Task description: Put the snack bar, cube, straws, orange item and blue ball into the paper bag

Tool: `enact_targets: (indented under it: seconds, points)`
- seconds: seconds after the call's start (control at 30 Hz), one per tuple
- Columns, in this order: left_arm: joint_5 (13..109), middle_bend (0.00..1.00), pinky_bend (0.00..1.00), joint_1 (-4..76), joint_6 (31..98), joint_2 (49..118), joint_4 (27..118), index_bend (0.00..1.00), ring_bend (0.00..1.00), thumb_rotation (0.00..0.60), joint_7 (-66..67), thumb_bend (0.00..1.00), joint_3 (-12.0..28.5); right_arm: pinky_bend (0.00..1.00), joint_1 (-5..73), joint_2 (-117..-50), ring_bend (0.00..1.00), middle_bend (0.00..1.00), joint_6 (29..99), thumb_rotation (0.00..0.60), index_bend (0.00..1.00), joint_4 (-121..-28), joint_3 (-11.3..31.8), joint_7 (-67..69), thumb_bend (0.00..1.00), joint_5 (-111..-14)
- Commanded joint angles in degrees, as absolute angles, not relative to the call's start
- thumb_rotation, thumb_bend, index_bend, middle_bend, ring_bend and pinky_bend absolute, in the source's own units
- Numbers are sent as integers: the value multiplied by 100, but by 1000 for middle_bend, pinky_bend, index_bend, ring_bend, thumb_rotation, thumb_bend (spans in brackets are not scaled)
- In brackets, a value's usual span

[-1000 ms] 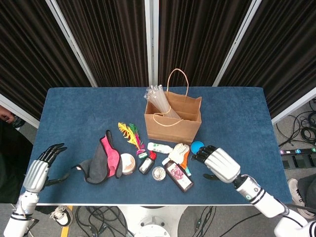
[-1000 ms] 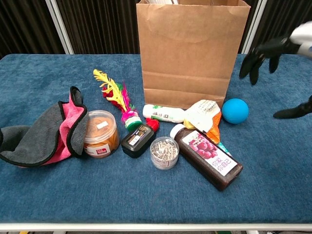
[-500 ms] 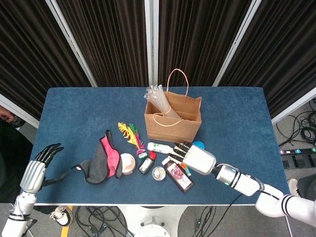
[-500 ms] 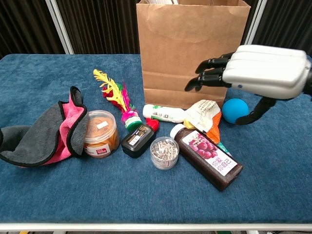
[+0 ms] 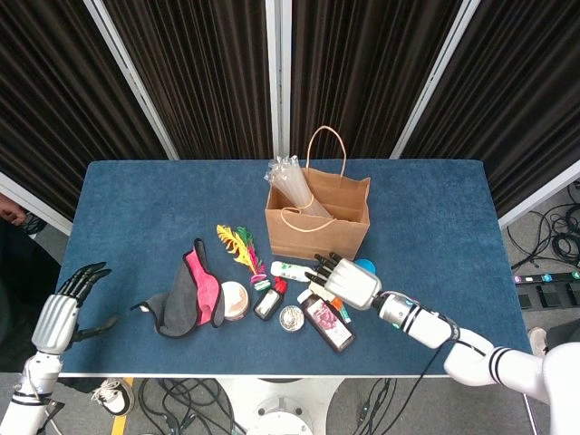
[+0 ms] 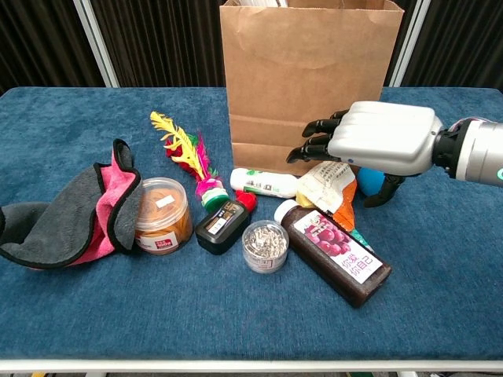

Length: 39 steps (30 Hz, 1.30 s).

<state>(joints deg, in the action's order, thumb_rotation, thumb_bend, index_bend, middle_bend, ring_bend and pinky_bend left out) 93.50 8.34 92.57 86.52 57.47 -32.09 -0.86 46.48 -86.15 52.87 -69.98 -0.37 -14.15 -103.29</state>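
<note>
Backdrop: dark pleated curtains with pale metal posts stand behind a blue-carpeted table [image 5: 136, 199].
Paper bag: the brown paper bag [image 6: 306, 78] stands upright at the far middle of the table, its handles up in the head view.
Straws: a bundle of clear straws [image 5: 292, 181] leans out of the bag's left side, already inside it.
Right hand: the right hand [image 6: 377, 141] hovers palm down just in front of the bag, its dark fingers [image 6: 314, 145] spread and slightly curled, holding nothing; they hang over the orange item.
Orange item: the orange item [image 6: 330, 188], a crumpled white and orange packet, lies near the bag's front, touching the dark bottle.
Blue ball: the blue ball [image 6: 369, 182] sits to the right of the packet, mostly hidden behind the right hand.
Snack bar and cube: I cannot tell which of the things on the table they are.
Left hand: the left hand [image 5: 56, 315] hangs off the table's near left corner, fingers apart and empty.
Other things: a dark bottle with a fruit label [image 6: 334, 250] lies near the front; a round tub of paper clips [image 6: 264, 245], a small black bottle [image 6: 224, 222], a white tube [image 6: 263, 183], a feathered shuttlecock [image 6: 189, 161], an orange-lidded jar [image 6: 161, 216] and a grey and pink cloth [image 6: 71, 208] run leftward.
</note>
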Motion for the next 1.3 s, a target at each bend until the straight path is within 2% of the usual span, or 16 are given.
enact_targets:
  seconds: [0.03, 0.27, 0.37, 0.57, 0.8, 1.03, 1.13, 1.3]
  points:
    - [9355, 232, 238, 834, 9261, 8658, 5726, 242, 151, 600, -3225, 239, -88, 267, 4683, -8676, 90, 224, 5238, 600, 122, -6954, -35, -1463, 0, -10268]
    - [9360, 232, 238, 831, 9272, 8662, 5685, 241, 151, 600, -3256, 240, -91, 266, 4733, -8839, 90, 229, 5153, 600, 121, -6825, -79, -1536, 0, -10162]
    - [9356, 232, 238, 830, 9277, 8664, 5675, 241, 151, 600, -3262, 240, -85, 270, 4706, -8947, 122, 255, 5227, 600, 140, -6718, -107, -1603, 0, -10145]
    - [9349, 232, 238, 817, 9273, 8671, 5657, 241, 151, 600, -3267, 240, -94, 344, 4645, -9080, 249, 347, 5462, 600, 319, -6553, -179, -1596, 27, -10186]
    - [9343, 232, 238, 806, 9278, 8708, 5618, 242, 151, 600, -3282, 241, -95, 424, 4613, -9184, 330, 432, 5680, 600, 439, -6410, -246, -1551, 110, -10249]
    - [9340, 232, 238, 799, 9297, 8725, 5579, 241, 151, 600, -3308, 240, -87, 551, 4572, -9322, 467, 559, 6036, 600, 618, -6173, -285, -1342, 179, -10353]
    - [9343, 232, 238, 799, 9300, 8719, 5588, 241, 151, 600, -3320, 240, -89, 599, 4561, -9341, 510, 604, 6239, 600, 676, -6129, -301, -1258, 206, -10436]
    - [9344, 232, 238, 815, 9310, 8703, 5639, 241, 151, 600, -3342, 240, -69, 626, 4537, -9197, 531, 626, 6653, 600, 706, -6355, -276, -1277, 223, -10593]
